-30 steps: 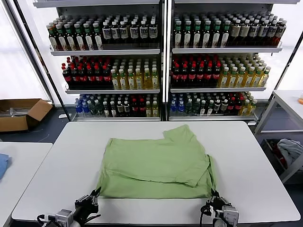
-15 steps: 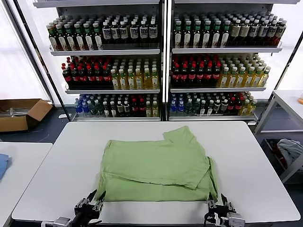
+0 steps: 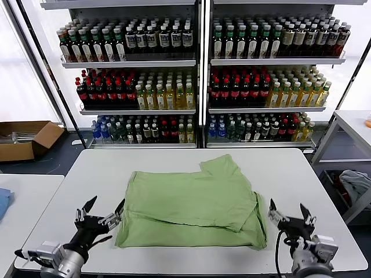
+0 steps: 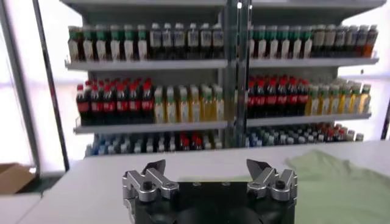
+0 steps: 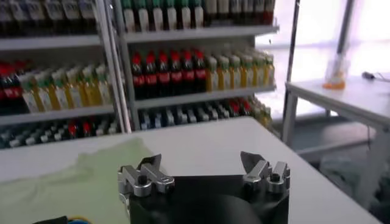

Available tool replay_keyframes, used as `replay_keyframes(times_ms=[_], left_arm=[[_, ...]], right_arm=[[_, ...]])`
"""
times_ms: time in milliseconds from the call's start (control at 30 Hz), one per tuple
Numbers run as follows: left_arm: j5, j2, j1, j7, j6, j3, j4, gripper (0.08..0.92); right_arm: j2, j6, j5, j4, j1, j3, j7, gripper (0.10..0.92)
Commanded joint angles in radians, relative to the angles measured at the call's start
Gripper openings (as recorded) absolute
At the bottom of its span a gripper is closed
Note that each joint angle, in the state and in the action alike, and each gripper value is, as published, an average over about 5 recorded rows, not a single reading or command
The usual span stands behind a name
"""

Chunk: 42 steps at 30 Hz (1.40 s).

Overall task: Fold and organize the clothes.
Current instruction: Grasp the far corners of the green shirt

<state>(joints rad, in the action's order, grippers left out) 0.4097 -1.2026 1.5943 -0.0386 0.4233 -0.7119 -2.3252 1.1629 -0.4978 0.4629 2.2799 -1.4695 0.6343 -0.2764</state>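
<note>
Light green fabric, one folded shirt [image 3: 194, 204], lying flat mid-worktop [image 3: 301, 179], one sleeve pointing toward two racks of bottle shelves [image 3: 200, 75]. Two grippers, both clear of the cloth: left gripper [image 3: 99, 215] off its near left corner, jaws apart; right gripper [image 3: 291, 216] off its near right corner, jaws apart, holding nothing.
</note>
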Motion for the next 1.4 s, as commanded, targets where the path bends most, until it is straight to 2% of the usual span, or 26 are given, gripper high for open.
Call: replay_keyframes(times_ms=[33,167,267,467,767,1100,1400], left_arm=[[0.053,0.090,-0.239,-0.042,-0.003,0.011,0.111,0.821],[0.065,0.119,-0.343,-0.049,0.024,0.104,0.209,0.823],[0.090,0.127,-0.435,-0.044,0.055,0.167,0.309,0.823],[0.117,0.142,-0.628,-0.030,0.116,0.277,0.526,0.823],[0.126,0.146,-0.849,-0.028,0.138,0.444,0.791,0.823],[0.092,0.141,-0.942,-0.045,0.150,0.532,0.952,0.823],[0.097,0.129,-0.939,-0.051,0.150,0.530,0.985,0.823]], right_arm=[[-0.161,0.039,-0.003,-0.168,0.222,0.079,0.283,0.823],[-0.240,0.001,-0.094,-0.292,0.356,-0.010,0.427,0.823],[-0.268,-0.016,-0.140,-0.389,0.480,-0.115,0.472,0.823],[-0.227,-0.060,-0.094,-0.562,0.710,-0.339,0.375,0.823],[-0.037,-0.076,-0.023,-0.902,0.956,-0.481,0.274,0.823],[0.152,-0.053,-0.081,-1.141,1.046,-0.469,0.254,0.823],[0.236,-0.040,-0.114,-1.284,1.087,-0.456,0.253,0.823]])
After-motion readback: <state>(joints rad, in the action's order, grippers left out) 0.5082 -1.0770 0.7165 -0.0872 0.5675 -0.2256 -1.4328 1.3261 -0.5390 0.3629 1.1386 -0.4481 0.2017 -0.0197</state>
